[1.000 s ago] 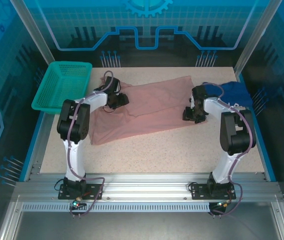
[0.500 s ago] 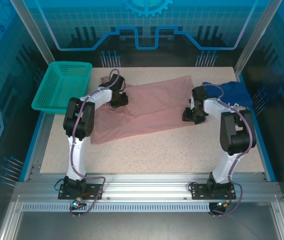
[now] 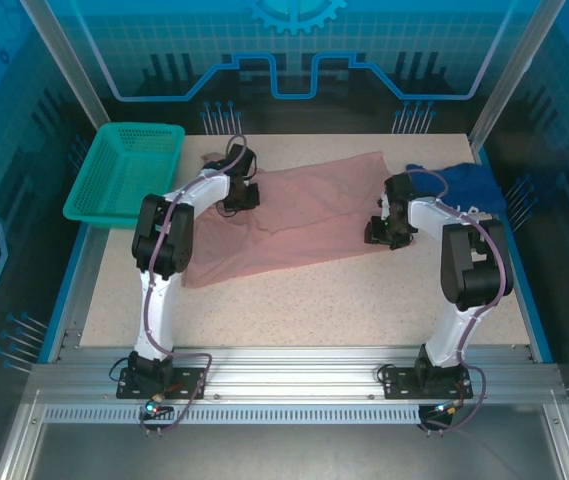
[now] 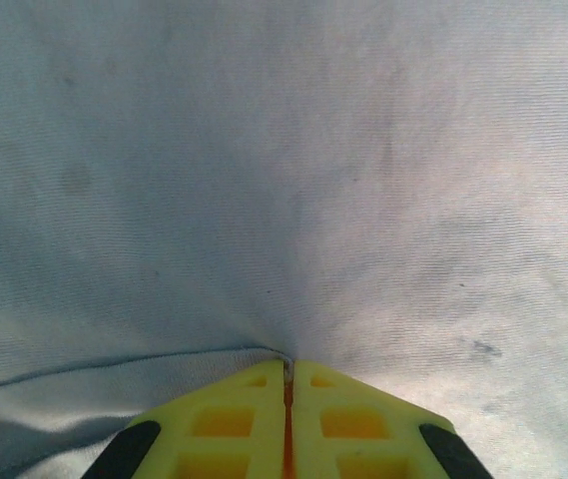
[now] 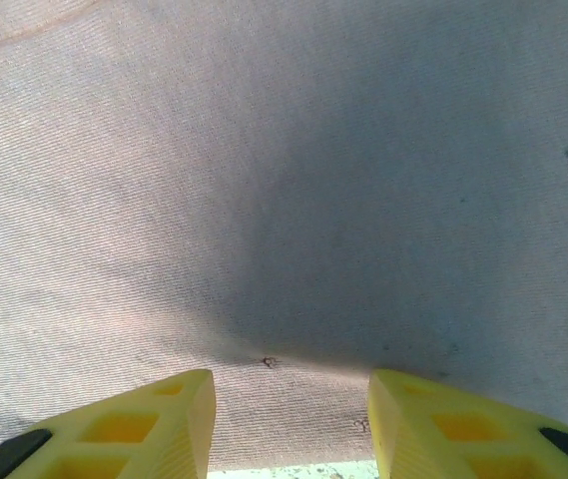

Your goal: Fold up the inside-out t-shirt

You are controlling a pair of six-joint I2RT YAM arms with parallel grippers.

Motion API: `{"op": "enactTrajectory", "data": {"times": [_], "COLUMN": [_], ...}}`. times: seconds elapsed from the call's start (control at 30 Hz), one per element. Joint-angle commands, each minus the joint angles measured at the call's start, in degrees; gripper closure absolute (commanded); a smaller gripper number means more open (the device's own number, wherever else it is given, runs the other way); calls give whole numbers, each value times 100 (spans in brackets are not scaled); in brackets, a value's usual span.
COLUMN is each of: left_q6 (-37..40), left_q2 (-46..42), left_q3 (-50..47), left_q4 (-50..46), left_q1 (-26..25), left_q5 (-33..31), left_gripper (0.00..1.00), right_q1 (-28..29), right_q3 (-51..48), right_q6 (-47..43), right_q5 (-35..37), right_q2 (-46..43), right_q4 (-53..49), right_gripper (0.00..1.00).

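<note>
Overhead view: bright, even illumination with a cool blue cast from the enclosure (image 3: pixel 294 50). The table (image 3: pixel 364 290) shows no glare, and shadows beneath the arms (image 3: pixel 159 240) are short and soft. Focus is sharp throughout; the uprights (image 3: pixel 64 60) splay outward toward the corners. Left wrist view: the t-shirt (image 4: pixel 284 150) renders washed-out grey-blue, brightest lower right, shaded lower left, weave soft. The left fingers (image 4: pixel 226 424) are saturated yellow and slightly blurred. Right wrist view: a broad soft shadow covers the centre and right of the cloth, upper left lit pinkish, weave resolved. The right fingers (image 5: pixel 134 429) are out of focus.
</note>
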Motion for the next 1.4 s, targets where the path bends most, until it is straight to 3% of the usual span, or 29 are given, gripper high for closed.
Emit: {"op": "enactTrajectory", "data": {"times": [0.0, 0.2, 0.67, 0.83, 1.07, 1.2, 1.37], "left_q6": [186, 251, 446, 531, 605, 630, 454], "left_q2": [-44, -22, -195, -264, -272, -460, -1201], "left_q3": [212, 227, 232, 94, 189, 159, -484], "left_q4": [-203, -146, -122, 129, 269, 256, 422], "left_q1": [-94, -139, -392, -483, -519, -518, -519], "left_q5": [-178, -226, -687, -548, -500, -593, -805], "left_gripper": [93, 98, 96, 94, 84, 56, 45], "right_q1": [-77, -77, -88, -90, -106, -189, -257], "right_q3": [-122, -133, -108, -100, -18, 64, 234], "right_q6": [-73, -53, -89, -97, -123, -128, -181], "right_q5": [-80, -105, -83, -83, -48, -47, 113], "right_q2": [-103, -67, -5, 1, -32, -95, -177], "right_q4": [6, 49, 15, 2, -68, -116, -195], "right_gripper": [55, 55, 55, 55, 55, 55, 54]}}
